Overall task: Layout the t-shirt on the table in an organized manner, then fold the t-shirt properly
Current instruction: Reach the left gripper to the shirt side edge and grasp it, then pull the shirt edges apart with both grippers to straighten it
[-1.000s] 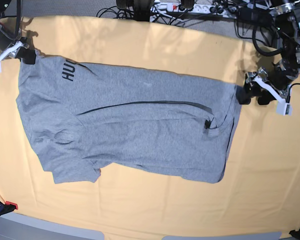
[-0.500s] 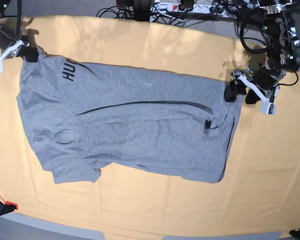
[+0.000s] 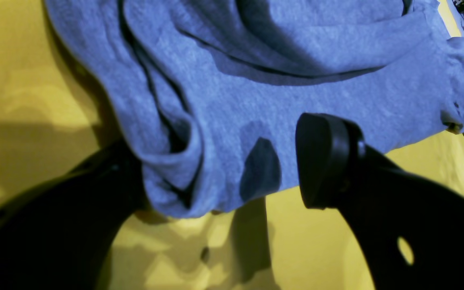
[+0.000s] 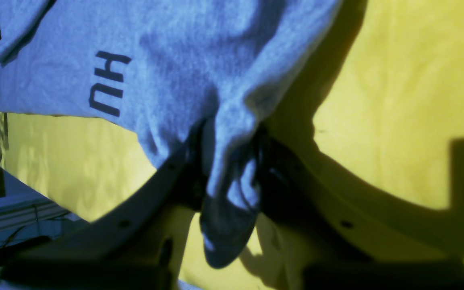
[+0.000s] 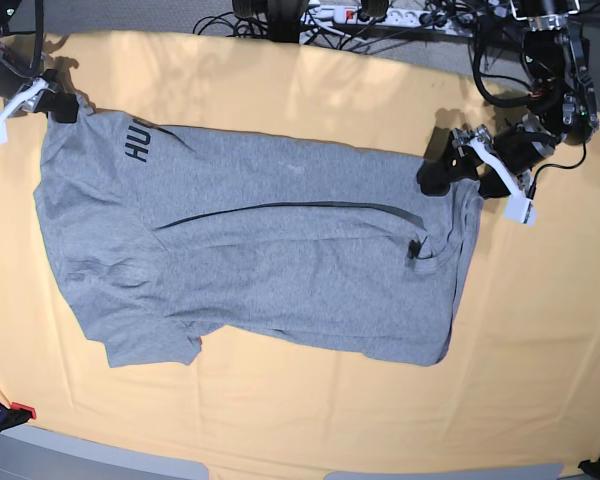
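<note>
Across the middle of the base view lies the heather-grey cotton t-shirt, spread sideways on the desk draped in pale yellow-orange cloth, black lettering near the upper left, loose folds running through it. At the upper left, the right gripper is clamped on a bunched corner of the shirt; the right wrist view shows grey fabric squeezed between its jaws. Over at the upper right, the left gripper stands wide open with nothing in it, one black finger hovering over the shirt's edge, the other beside the rumpled hem. Risk here, I'd say: closing on that doubled-over hem could catch several layers, or pinch the desk cloth beneath, and then any pull drags wrinkles in rather than flattening the shirt.
</note>
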